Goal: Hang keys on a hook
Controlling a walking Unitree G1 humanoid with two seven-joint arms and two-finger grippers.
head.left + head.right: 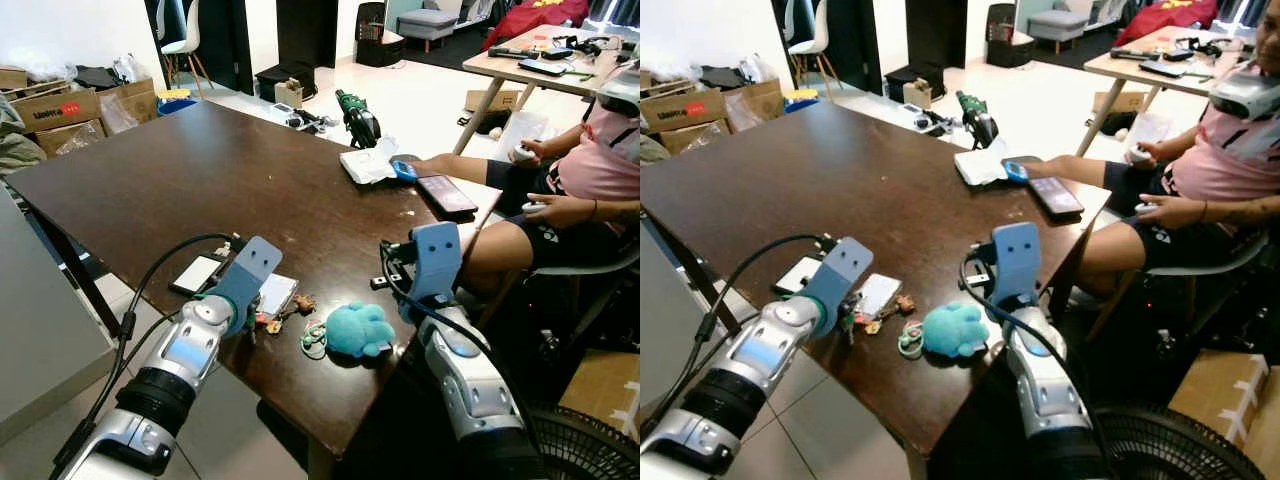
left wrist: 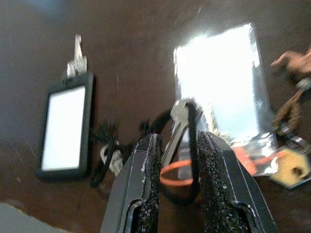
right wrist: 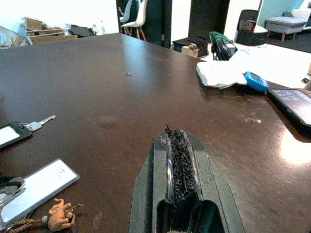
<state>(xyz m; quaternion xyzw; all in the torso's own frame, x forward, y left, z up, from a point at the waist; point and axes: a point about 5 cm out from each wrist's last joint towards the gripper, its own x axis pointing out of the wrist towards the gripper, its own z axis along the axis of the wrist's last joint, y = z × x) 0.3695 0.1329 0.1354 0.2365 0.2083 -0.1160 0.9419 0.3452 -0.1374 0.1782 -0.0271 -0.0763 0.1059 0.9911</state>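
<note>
Reaching forward over the near edge of the dark table [image 1: 200, 170], left arm low and angled toward the white card [image 1: 277, 294], with the left gripper [image 2: 175, 145] hanging just above the table on the near side of that card. Closing narrowly around the keys [image 2: 176, 127]: silver key and black cord loop sitting between the two black fingers [image 2: 146, 165], orange ring just below them. Running lengthwise along the fingers, the key's long axis, its rounded head pointing away from the wrist toward the card.

Lying just beside the card, away from the left gripper: a small brown charm [image 1: 303, 302] and a tan tag [image 2: 291, 167]. Lying on the card's other side, a black-framed tag [image 2: 64, 127] with a second key [image 2: 77, 60] touching its far end.

Hovering over the table near the blue plush toy [image 1: 360, 330], well apart from the card, the right gripper [image 3: 176, 145], fingers pressed together, pointing across the table toward its far edge, the phone [image 1: 445, 192] and the seated person [image 1: 590, 170] off to the right.
</note>
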